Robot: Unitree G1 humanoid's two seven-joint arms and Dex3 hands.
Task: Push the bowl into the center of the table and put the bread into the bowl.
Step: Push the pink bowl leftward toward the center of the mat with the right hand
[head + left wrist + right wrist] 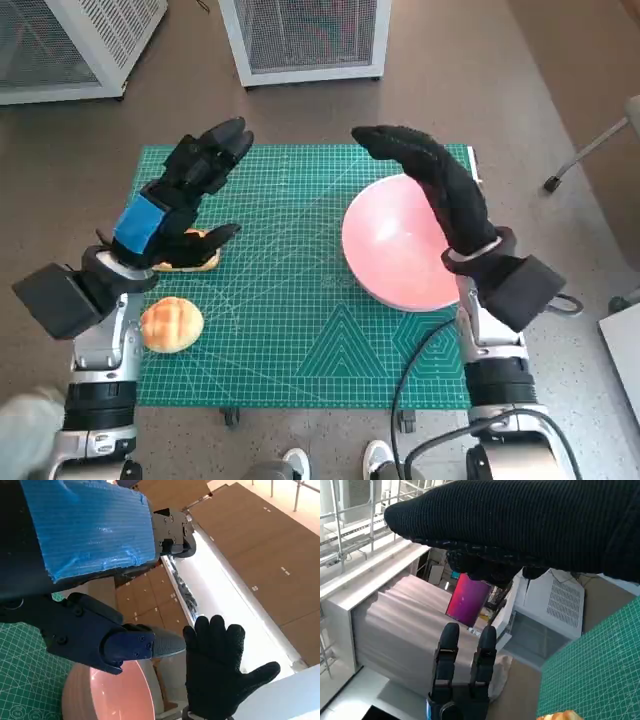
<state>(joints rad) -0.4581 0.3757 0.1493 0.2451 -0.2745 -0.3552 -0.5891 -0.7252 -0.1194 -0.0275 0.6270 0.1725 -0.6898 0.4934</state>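
The left hand (185,195) is up over the green mat (300,330) with its fingers spread apart and nothing in it; one bread (188,255) lies just under its thumb, and a round bread (171,325) sits a bit nearer the robot, beside the left wrist. To the right, the pink bowl (395,255) sits on the mat, well apart from the left hand. The right hand (435,185) in its black glove reaches over the bowl with fingers stretched out and a little apart, holding nothing.

A lab or test room: white mesh-fronted cabinets (305,40) stand on a brown floor (470,80), and a green gridded cutting mat (300,330) covers the tabletop.
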